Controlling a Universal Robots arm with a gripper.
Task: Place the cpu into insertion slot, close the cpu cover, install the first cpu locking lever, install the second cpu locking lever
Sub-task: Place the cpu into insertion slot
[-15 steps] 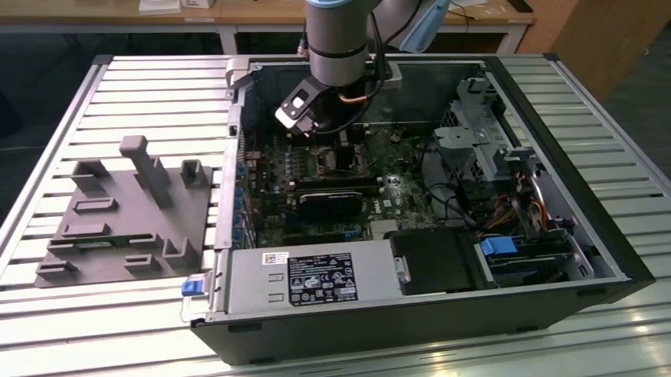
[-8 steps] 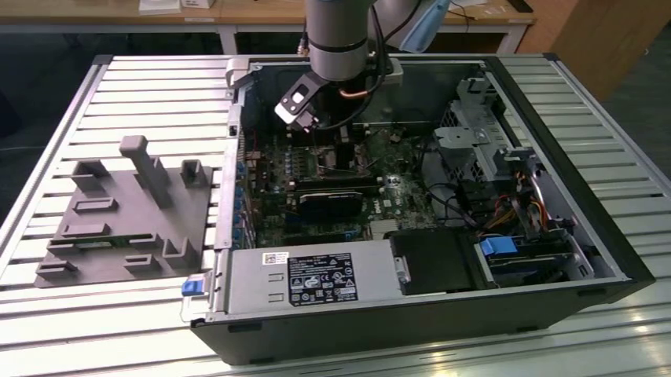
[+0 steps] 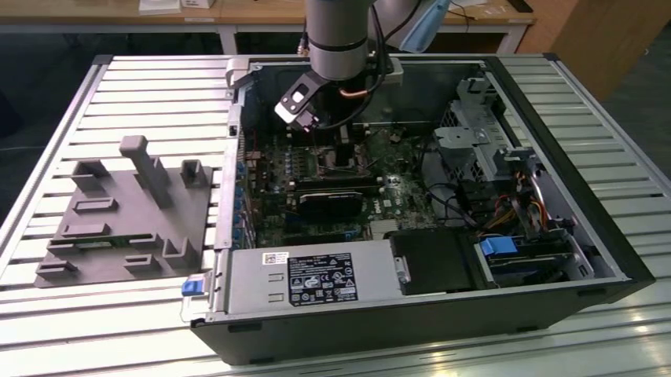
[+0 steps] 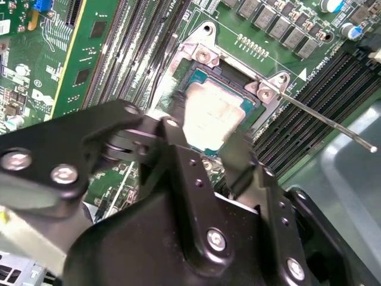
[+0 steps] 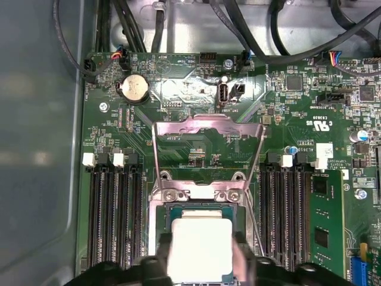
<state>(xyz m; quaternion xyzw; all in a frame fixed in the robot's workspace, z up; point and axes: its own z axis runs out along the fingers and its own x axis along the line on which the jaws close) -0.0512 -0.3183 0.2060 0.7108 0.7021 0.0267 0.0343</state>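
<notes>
Inside the open computer case (image 3: 419,330), over the green board (image 5: 178,155), hanging low with the gripper (image 5: 202,262) right above the socket (image 5: 159,202). Open around the chip (image 5: 201,238): black fingers (image 4: 175,149) beside two opposite edges, silver top turned up, seen so in both wrist views. Placed square over the socket, at its mouth; cannot tell whether already resting on the bottom. Swung open and clear of the socket's mouth: the cover (image 5: 208,126), a thin silver frame. Sticking out sideways from one corner of the socket, free and not hooked: one thin lever (image 4: 324,121).

Judged light, flat and stiff, with smooth metal edges, so probably slippery under a weak pinch. Best taken by the edges only, never by the underside. Probably fragile more at the socket than at the chip, with fine contacts easy to bend under a tilted or dragged part. Better kept level, without any pushing. Outside the case, toward the exterior view's left: a grey rack (image 3: 115,220) on the slatted table (image 3: 587,102).
</notes>
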